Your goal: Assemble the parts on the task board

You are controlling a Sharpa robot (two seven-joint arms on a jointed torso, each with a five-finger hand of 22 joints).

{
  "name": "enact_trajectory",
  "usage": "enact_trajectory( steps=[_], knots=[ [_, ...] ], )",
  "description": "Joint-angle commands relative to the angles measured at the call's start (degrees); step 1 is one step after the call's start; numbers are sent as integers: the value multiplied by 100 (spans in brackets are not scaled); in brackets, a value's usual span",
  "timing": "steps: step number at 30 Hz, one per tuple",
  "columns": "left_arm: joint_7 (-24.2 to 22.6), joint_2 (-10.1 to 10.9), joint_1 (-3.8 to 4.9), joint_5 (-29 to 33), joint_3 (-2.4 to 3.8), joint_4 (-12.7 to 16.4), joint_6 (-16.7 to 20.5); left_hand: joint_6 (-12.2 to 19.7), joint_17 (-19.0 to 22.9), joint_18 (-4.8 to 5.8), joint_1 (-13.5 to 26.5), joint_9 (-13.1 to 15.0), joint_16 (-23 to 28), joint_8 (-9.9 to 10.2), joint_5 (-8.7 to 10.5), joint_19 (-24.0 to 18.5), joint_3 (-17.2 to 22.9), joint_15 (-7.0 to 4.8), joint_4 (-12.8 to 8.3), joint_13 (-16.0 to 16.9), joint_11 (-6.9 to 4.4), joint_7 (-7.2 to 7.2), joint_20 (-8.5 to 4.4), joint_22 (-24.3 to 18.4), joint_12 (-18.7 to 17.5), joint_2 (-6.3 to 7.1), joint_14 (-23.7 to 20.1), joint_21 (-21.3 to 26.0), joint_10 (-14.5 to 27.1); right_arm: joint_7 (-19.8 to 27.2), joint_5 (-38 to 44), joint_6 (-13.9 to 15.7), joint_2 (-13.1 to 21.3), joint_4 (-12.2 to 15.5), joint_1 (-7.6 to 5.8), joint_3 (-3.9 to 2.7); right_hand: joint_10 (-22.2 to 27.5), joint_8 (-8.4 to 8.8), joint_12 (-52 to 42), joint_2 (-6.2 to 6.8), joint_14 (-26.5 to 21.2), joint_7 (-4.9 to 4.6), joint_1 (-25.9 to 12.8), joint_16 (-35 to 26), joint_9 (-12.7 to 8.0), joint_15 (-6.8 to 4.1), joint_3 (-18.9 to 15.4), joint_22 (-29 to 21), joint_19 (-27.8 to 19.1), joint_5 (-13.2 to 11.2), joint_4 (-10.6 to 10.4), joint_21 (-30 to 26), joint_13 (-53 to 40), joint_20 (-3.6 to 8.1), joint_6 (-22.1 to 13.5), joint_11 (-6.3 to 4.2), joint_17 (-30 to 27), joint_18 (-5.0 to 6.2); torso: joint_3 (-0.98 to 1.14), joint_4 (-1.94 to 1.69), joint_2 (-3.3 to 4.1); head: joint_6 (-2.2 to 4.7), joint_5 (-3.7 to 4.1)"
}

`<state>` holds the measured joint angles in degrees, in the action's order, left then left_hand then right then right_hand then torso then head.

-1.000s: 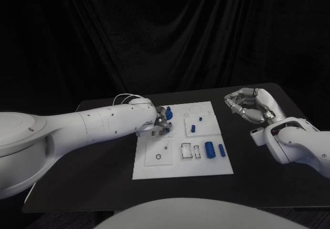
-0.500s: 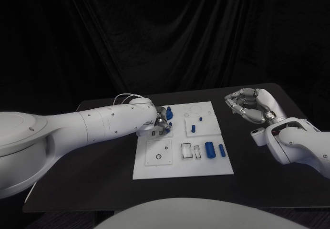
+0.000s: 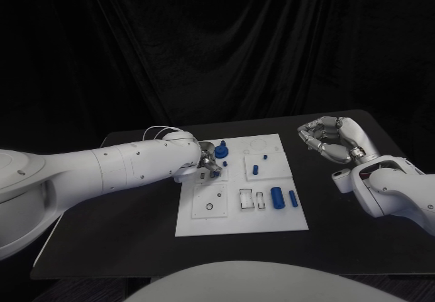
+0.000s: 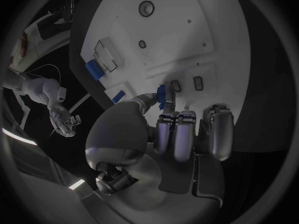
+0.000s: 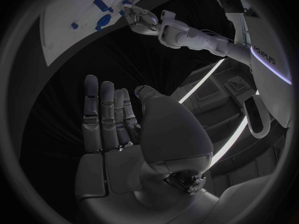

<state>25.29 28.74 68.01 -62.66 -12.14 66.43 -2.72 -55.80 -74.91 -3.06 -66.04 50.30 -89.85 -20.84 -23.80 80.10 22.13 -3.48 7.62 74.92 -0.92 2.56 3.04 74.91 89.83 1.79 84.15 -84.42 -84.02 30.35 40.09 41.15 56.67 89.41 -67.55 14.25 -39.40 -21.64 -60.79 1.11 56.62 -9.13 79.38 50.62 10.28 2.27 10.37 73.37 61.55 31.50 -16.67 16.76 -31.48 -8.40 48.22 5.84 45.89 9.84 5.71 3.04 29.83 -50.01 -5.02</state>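
**Left hand pinches a blue piece at the board's far left edge**

The left hand's fingers are curled in, and a small blue piece is pinched between the thumb and a fingertip, as the left wrist view shows. The piece is just above the white board, close to two small dark slots in it. In the head view the hand sits over the board's far left part, just beside a round blue knob that stands on the board.

The right hand holds nothing; its fingers are half curled and side by side, palm bare. It hangs above the black table, well apart from the board on the right.

On the board, a short blue peg lies on a raised square plate near the middle. Two blue cylinders lie side by side toward the right edge, a thick one and a thinner one. Beside them are a white frame with an oblong opening and a square plate with a ring.
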Motion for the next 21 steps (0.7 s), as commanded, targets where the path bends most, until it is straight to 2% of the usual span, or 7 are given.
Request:
enact_trajectory(
  steps=[1, 9, 14, 19, 21],
  knots=[
    [61, 131, -9, 7, 5, 181, 264, -73, -1509, 21, 35, 40, -15, 46, -25, 19, 325, -37, -250, 1508, -58, -37, -36, 573, 17, 53, 585, 37, -598, -90, 36, 59, 13, 2, 12, -5, 9, -26, -18, -59, 35, 12, 3, 23, -5, 9, -29, 5, 47, 34, -11, 16, 5, -11, -13, -28, -5, 52, 1, -1, -1, 1, -2],
    [188, 370, -9, 7, 4, 347, 374, -144, -1509, 24, 198, 110, -15, 76, 23, 40, 546, -44, -322, 1508, -64, -43, -41, 596, 17, 115, 585, 38, -598, -109, 36, 43, -1, -20, 12, -4, 11, -27, -19, -61, 35, 12, 0, 24, -6, 8, -30, 6, 49, 35, -12, 16, 7, -11, -14, -28, -8, 52, 1, -2, -1, 1, -26],
    [217, 419, -10, 86, 4, 359, 450, -176, -1509, 25, 264, 121, -15, 94, 48, 44, 610, -47, -319, 1508, -68, -47, -43, 601, 17, 105, 585, 41, -598, -124, 36, 29, -9, -24, 12, -4, 11, -27, -19, -61, 35, 12, 0, 24, -6, 8, -30, 6, 49, 35, -12, 16, 7, -11, -14, -28, -8, 52, 1, 2, 2, 1, -34],
    [228, 424, -14, 517, 4, 330, 493, -202, -1509, 24, 295, 134, -15, 104, 51, 47, 673, -51, -330, 1508, -74, -53, -46, 604, 17, 91, 585, 43, -598, -141, 36, 3, -21, -16, 13, -4, 14, -28, -20, -65, 35, 11, -6, 27, -6, 8, -32, 7, 50, 37, -14, 15, 10, -10, -14, -28, -13, 52, 3, 3, 5, 1, -28],
    [230, 418, -18, 599, 4, 308, 533, -215, -1509, 23, 338, 148, -15, 116, 114, 46, 702, -54, -334, 1508, -73, -53, -49, 602, 17, 100, 585, 48, -598, -141, 36, -3, -24, -14, 13, -4, 17, -28, -20, -66, 34, 11, -8, 27, -7, 8, -33, 7, 50, 38, -14, 15, 11, -10, -15, -27, -15, 52, 2, 6, -1, 1, -22]
  ],
)
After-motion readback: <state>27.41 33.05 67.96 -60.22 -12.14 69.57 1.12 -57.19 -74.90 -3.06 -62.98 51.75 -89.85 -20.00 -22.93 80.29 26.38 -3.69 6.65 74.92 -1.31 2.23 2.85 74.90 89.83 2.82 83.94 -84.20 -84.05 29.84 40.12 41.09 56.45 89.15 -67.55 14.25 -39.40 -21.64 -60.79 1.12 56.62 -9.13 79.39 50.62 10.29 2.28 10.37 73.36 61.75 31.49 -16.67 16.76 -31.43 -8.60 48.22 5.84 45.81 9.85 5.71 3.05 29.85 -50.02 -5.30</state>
